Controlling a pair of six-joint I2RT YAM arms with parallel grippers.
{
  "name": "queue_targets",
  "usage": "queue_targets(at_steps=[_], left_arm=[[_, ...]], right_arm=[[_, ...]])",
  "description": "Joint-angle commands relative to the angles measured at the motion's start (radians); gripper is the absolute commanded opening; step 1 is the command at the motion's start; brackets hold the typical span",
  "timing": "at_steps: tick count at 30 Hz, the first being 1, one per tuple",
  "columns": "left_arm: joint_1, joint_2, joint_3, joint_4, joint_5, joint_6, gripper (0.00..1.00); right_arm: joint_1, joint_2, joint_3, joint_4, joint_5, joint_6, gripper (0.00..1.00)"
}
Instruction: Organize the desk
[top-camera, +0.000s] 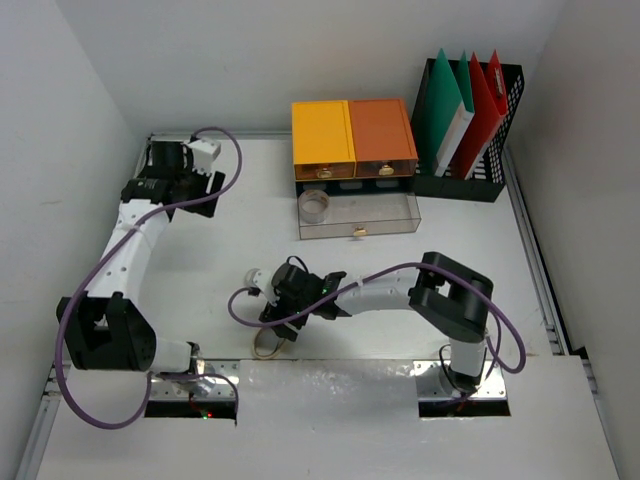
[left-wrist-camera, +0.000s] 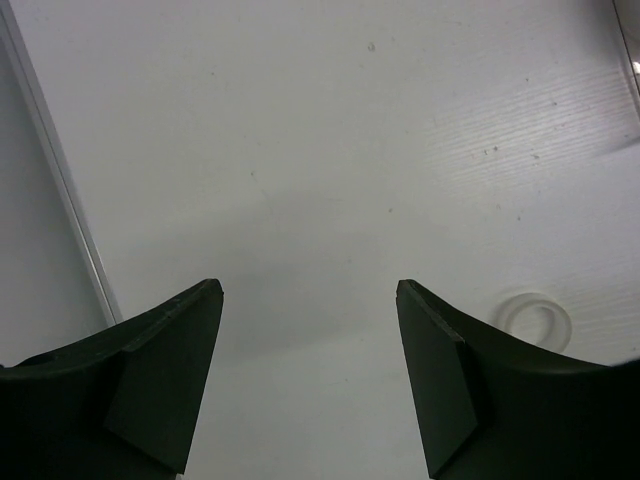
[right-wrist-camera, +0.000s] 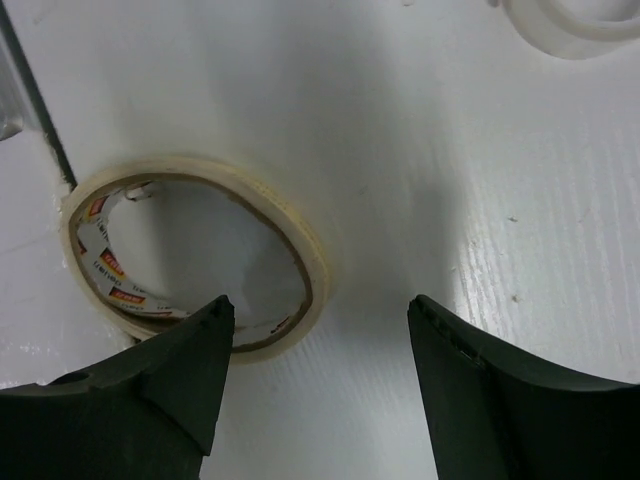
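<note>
White bench (top-camera: 250, 225) lies under both arms. Right end effector (right-wrist-camera: 318, 305) hangs open above a tape roll (right-wrist-camera: 190, 168) at the near edge; left end effector (left-wrist-camera: 310, 295) is open, far left.

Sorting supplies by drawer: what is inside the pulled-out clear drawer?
One pale tape roll lies at the left end of the drawer; the rest looks bare. Any part still under the cabinet is hidden.

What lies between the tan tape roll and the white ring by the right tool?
Nothing. The right wrist view shows bare desk between the tan tape roll and the white ring.
</note>
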Motion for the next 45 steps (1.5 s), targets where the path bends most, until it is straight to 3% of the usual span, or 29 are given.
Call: queue_targets(at_steps=[1, 9, 10, 12, 13, 22, 28, 36, 41, 42, 45], left_arm=[[0.025, -0.044, -0.024, 0.091, 0.024, -0.012, 0.69], [0.027, -0.058, -0.043, 0.106, 0.001, -0.012, 0.69], [0.027, -0.061, -0.044, 0.108, -0.003, -0.014, 0.69], [0.027, -0.064, -0.059, 0.118, -0.006, -0.014, 0.69], [0.026, -0.065, -0.067, 0.123, -0.009, -0.014, 0.69], [0.025, -0.068, -0.081, 0.134, -0.016, -0.006, 0.69], [0.026, -0.069, -0.087, 0.137, -0.012, -0.002, 0.69], [0.012, -0.047, -0.107, 0.026, 0.141, 0.101, 0.7], [-0.242, -0.064, -0.272, 0.069, -0.041, 0.192, 0.72], [-0.322, -0.068, -0.299, 0.074, -0.049, 0.207, 0.73], [-0.387, -0.058, -0.363, 0.104, -0.004, 0.221, 0.77]], right_arm=[[0.007, 0.018, 0.022, 0.038, 0.054, 0.047, 0.68], [0.019, 0.081, 0.052, -0.055, 0.212, 0.026, 0.42], [0.017, 0.069, 0.047, -0.058, 0.247, 0.024, 0.3], [0.017, 0.047, 0.029, -0.058, 0.292, 0.023, 0.14], [0.019, 0.02, 0.016, -0.061, 0.33, 0.018, 0.0], [-0.044, -0.242, 0.042, -0.193, 0.46, -0.037, 0.0], [-0.431, -0.43, 0.052, -0.239, 0.465, 0.01, 0.0], [-0.705, -0.318, 0.098, -0.219, 0.494, 0.03, 0.0], [-0.763, -0.171, 0.153, -0.179, 0.482, 0.044, 0.0], [-0.768, -0.149, 0.167, -0.181, 0.485, 0.046, 0.0], [-0.782, -0.074, 0.213, -0.169, 0.49, 0.05, 0.0]])
